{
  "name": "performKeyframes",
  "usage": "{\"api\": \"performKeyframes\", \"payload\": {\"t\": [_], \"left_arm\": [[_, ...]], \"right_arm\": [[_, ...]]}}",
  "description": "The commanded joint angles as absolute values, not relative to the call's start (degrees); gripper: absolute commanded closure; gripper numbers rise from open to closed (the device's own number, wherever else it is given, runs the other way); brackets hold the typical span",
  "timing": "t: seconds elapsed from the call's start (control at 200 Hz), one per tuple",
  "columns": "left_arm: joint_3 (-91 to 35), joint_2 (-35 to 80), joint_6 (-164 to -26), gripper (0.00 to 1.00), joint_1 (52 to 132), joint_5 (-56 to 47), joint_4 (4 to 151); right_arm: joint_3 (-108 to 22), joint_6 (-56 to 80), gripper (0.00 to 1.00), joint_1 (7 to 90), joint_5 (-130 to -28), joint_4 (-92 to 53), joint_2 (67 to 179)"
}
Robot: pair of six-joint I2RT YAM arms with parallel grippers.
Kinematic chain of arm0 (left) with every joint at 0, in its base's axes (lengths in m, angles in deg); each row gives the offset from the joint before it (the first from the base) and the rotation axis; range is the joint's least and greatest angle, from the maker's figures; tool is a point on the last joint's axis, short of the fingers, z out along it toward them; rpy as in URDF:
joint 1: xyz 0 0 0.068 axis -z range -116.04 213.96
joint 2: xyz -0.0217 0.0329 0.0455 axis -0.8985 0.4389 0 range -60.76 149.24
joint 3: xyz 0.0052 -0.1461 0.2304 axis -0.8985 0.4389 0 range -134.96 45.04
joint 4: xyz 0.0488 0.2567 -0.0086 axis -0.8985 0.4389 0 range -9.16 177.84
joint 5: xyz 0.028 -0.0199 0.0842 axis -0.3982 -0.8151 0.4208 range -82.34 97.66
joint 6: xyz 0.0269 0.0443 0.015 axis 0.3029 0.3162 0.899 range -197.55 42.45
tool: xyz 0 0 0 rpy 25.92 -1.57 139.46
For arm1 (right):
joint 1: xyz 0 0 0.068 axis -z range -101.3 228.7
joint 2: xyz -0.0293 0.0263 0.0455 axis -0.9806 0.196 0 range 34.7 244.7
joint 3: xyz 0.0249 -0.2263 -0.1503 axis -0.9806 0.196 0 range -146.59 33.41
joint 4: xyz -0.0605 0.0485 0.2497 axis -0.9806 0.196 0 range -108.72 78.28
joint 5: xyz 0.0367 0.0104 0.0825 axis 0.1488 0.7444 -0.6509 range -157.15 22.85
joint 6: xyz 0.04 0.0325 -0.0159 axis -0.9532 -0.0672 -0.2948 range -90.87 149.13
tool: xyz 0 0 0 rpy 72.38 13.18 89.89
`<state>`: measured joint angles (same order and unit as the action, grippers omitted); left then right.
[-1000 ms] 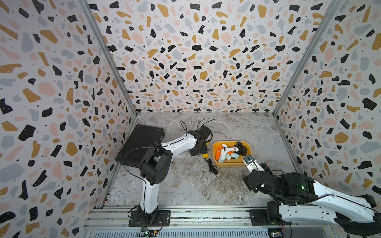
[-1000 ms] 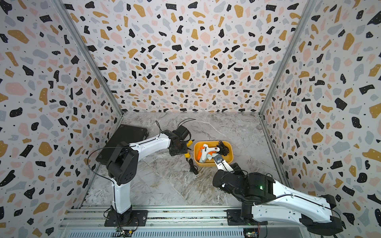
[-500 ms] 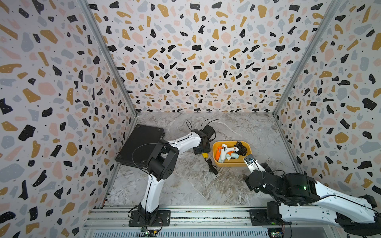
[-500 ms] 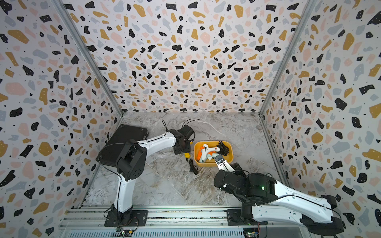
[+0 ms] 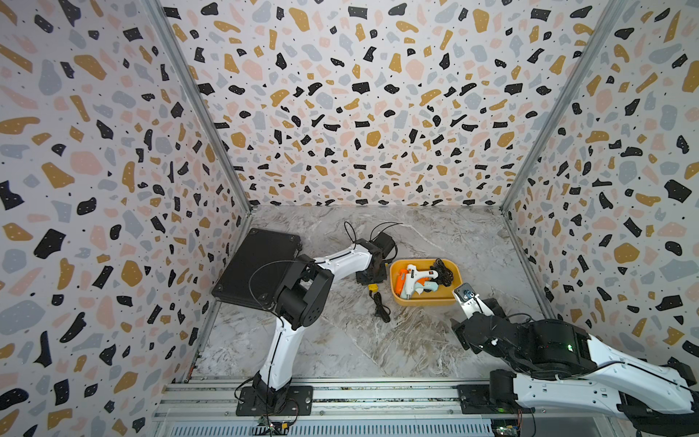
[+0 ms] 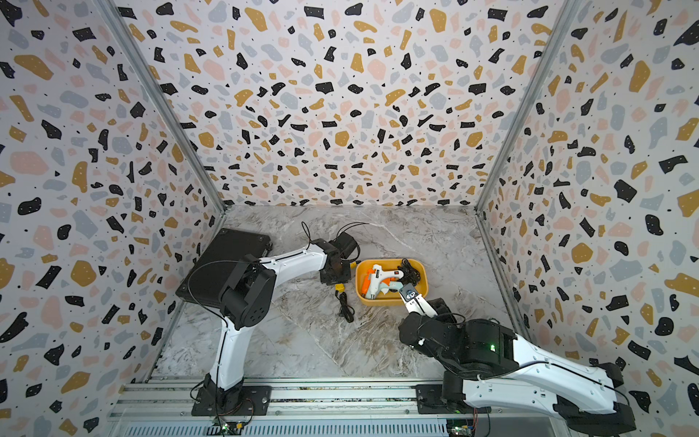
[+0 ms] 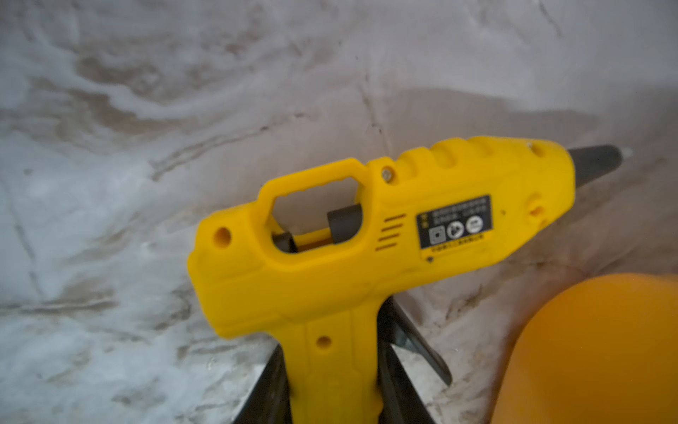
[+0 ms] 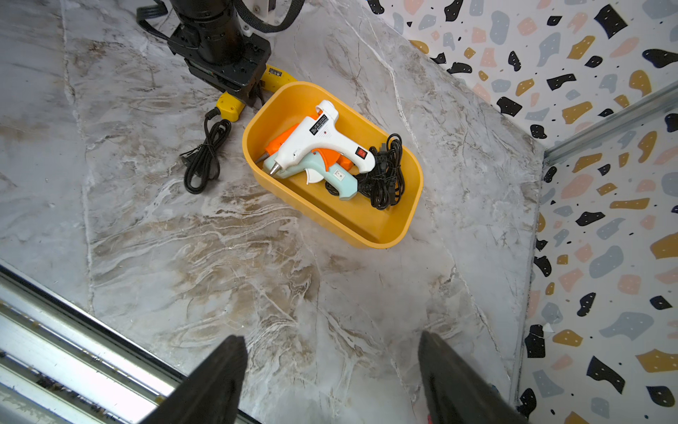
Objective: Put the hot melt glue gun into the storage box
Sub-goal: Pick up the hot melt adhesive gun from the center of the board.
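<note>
The left gripper (image 7: 332, 381) has the yellow gun (image 7: 367, 235) by its handle. Its fingers (image 7: 269, 396) stand narrow, one against each side of the grip, and seem to press it, though the wrist view is blurred there. The yellow gun is outside the box (image 5: 423, 301), just beside the end that faces the black case (image 5: 257, 272). Whether it rests on the surface (image 8: 257, 286) or is raised off it, I cannot tell. Its cord (image 8: 203, 158) lies bundled on the surface beside the box.

Inside the box, a white gun (image 8: 319, 139) lies on top of an orange gun (image 8: 282, 141) and a teal gun (image 8: 330, 174). Black cords (image 8: 385, 172) are coiled at the end away from the left gripper.

The right gripper (image 8: 330, 339) hangs near that end of the box. Its fingers are spread wide, with nothing between them.
</note>
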<state>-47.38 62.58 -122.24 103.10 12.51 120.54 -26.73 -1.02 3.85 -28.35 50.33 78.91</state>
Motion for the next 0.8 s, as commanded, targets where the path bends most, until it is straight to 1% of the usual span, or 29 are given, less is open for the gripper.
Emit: {"api": "performKeyframes", "payload": {"t": [0.0, 0.09, 0.155, 0.265, 0.4, 0.491, 0.616, 0.796], "left_arm": [[-42.85, 56.43, -119.34, 0.89, 103.25, 11.01, 121.05], [-36.60, 49.24, -117.40, 0.95, 102.53, 6.99, 117.78], [-30.88, 42.74, -117.06, 0.96, 101.87, 2.34, 114.51], [-21.45, 32.07, -117.43, 0.98, 100.89, -6.14, 107.69], [-12.18, 20.28, -120.17, 0.97, 99.60, -18.27, 98.43], [-6.74, 14.09, -125.09, 0.97, 98.11, -25.71, 90.73], [-2.15, 7.45, -129.54, 0.99, 96.71, -29.05, 87.70], [4.38, -2.05, -136.22, 1.00, 95.71, -31.01, 82.09]], "right_arm": [[-27.76, -0.05, 0.21, 4.08, -27.07, 51.68, 78.55], [-28.00, -1.00, 0.21, 4.08, -26.95, 51.55, 78.04], [-27.78, -1.21, 0.21, 4.17, -27.68, 49.92, 76.96], [-26.63, -0.76, 0.21, 4.33, -31.11, 43.11, 75.03], [-25.50, 0.97, 0.21, 4.71, -39.40, 34.33, 75.44], [-26.14, 2.70, 0.21, 5.35, -48.81, 29.73, 78.24], [-27.97, 3.89, 0.22, 6.34, -60.21, 24.62, 83.07], [-28.40, 2.65, 0.22, 10.07, -70.23, 17.16, 86.09]]}}
